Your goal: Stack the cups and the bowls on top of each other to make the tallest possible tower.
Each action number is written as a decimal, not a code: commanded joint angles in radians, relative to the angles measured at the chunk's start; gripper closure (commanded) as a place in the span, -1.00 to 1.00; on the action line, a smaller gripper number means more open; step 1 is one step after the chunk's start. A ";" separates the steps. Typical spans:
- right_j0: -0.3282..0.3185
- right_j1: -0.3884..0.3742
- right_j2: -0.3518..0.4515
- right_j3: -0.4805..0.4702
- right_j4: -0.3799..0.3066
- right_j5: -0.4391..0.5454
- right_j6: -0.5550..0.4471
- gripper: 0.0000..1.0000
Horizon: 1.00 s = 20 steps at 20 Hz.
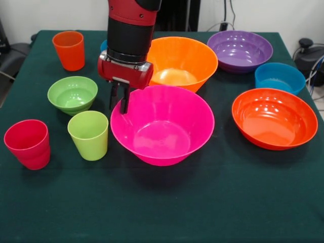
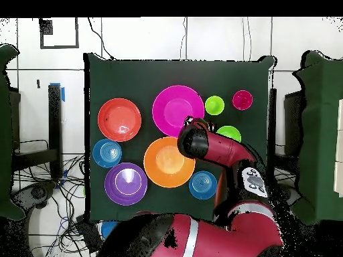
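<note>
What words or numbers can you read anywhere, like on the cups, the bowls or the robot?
No words or numbers can be read.
The cups and bowls, such as the pink bowl, are plain.
The robot arm has a small white badge with dark marks, too small to read.

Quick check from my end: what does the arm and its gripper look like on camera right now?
The arm is glossy red with a black cylindrical wrist section. Below it sits a red rounded block with a silver band, then the gripper with short black fingers. From overhead the arm shows red links, a black joint and a white marked patch.
</note>
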<state>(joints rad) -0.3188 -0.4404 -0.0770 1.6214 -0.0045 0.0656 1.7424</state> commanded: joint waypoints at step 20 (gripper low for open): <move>0.159 -0.119 -0.019 0.130 -0.006 -0.007 0.165 1.00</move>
<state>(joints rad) -0.2013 -0.5603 -0.1288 1.7084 -0.0045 0.0654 1.7432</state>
